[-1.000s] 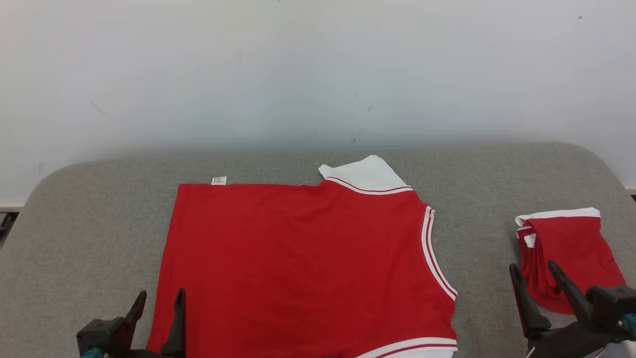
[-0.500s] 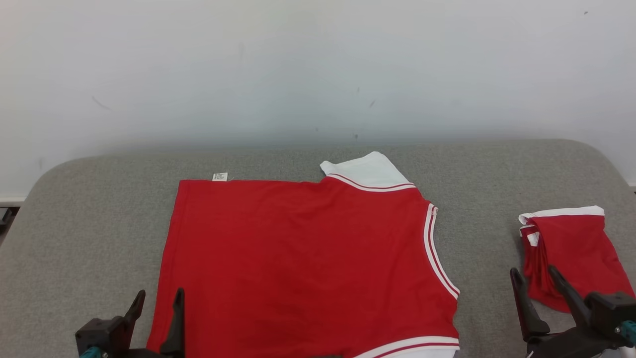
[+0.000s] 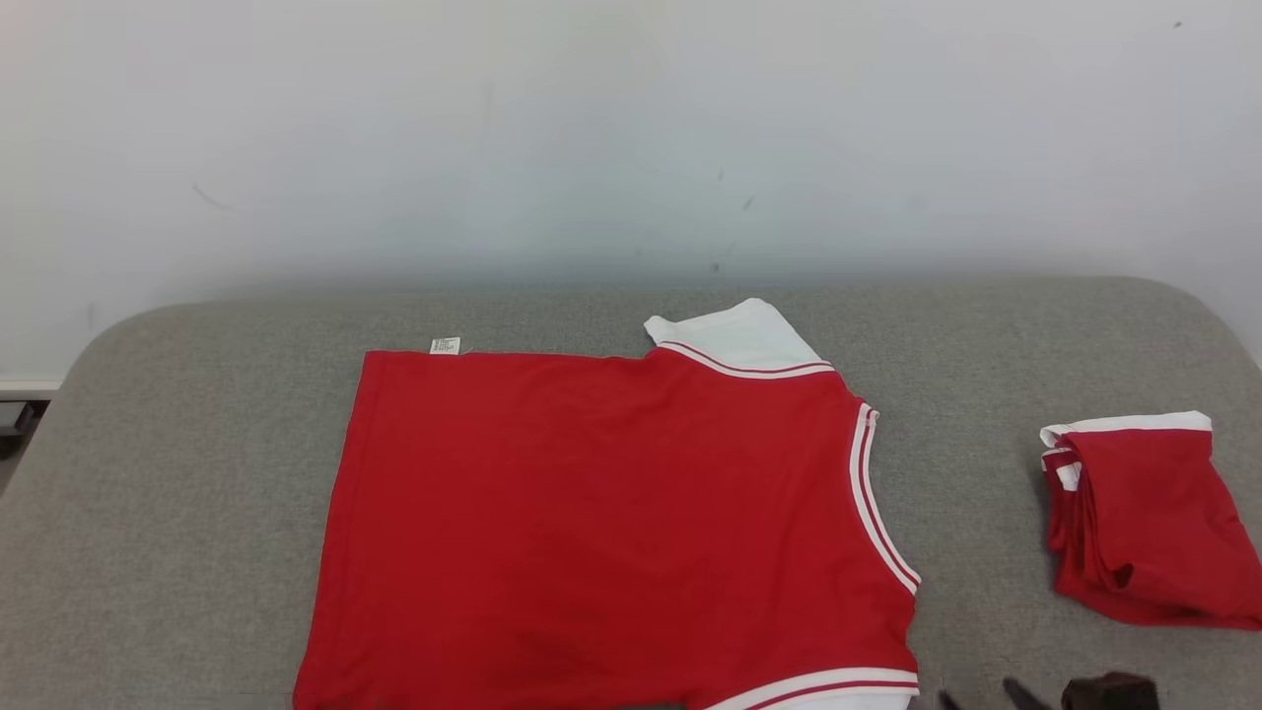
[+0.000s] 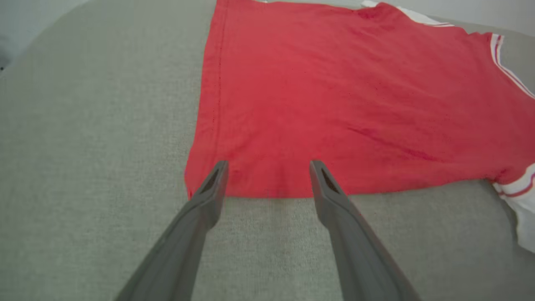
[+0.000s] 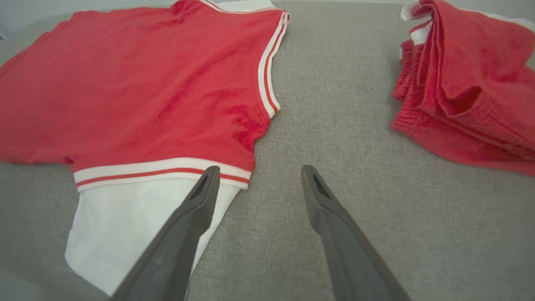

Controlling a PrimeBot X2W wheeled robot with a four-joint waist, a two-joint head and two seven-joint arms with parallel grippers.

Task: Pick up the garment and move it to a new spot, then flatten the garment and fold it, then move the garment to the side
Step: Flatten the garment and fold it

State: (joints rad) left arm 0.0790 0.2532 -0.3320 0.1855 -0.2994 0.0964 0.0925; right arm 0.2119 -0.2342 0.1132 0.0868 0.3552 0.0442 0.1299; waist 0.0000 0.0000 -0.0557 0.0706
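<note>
— Red cloth on grey, that's most of it. Where does the garment [image 3: 611, 513] lie?

— Spread flat near the middle of the desk [image 3: 197, 444], its near edge close to the robot. The body is red. One white sleeve [image 3: 739, 335] sticks out at the far side, towards the pale wall [image 3: 631, 128]. A second white sleeve lies at the near right corner, below a cuff of white and red stripes.

— Any other marks on it?

— A small white label [image 3: 445, 345] sits at the far left corner. Striped trim [image 3: 882, 503] curves down the right edge.

— And the left pincer [image 4: 268, 167]?

— Its two fingers stand wide apart with nothing between them. In the left wrist view the tips sit over the garment's near edge, close to its left corner. Whether they touch the cloth I cannot tell.

— The right pincer [image 5: 260, 169]?

— Also spread wide and holding nothing. In the right wrist view one finger crosses the near white sleeve, with its tip at the striped cuff. The other finger is over bare grey desk just beside the garment. In the head view only a dark sliver of it shows at the bottom edge, right of the garment.

— Anything else on the desk?

— A folded red piece [image 3: 1144, 523] with a white band along its far edge. It lies well to the right, apart from the garment, with bare desk between them. Its layers bunch loosely on the side facing the garment.
</note>
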